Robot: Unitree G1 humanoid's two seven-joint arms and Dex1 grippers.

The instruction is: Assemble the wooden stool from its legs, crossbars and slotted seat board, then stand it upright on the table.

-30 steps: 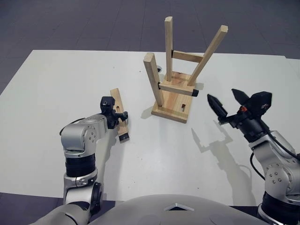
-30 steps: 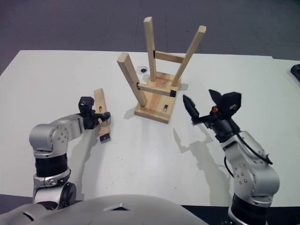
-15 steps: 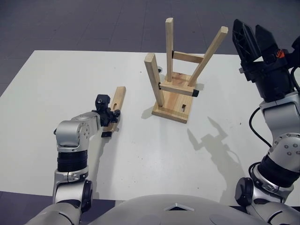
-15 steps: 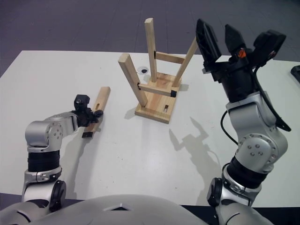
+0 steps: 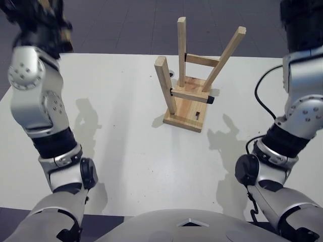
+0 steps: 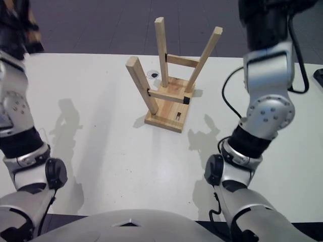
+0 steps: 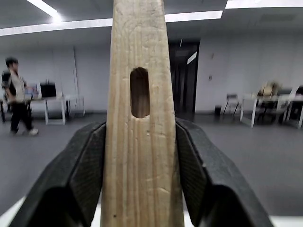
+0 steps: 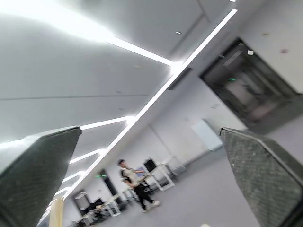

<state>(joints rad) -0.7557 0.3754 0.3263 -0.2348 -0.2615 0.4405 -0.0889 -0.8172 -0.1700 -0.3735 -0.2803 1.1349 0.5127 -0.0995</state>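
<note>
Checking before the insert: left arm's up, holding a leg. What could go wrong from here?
1. The leg is only pinched between the left gripper's pads, high over the table; it may slip or twist on the way down.
2. The stool rests loose, upside down, and the right gripper is open and raised, not bracing it; pushing the leg in may tip or slide it.

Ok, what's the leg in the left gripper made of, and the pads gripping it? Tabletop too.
Leg: pale wood, looks unfinished, straight grain visible, an oval slot cut in it. Finger pads: black, matte, finely textured, probably rubber or soft plastic. Tabletop: smooth matte white, likely laminate or paint; the core cannot be told.
</note>
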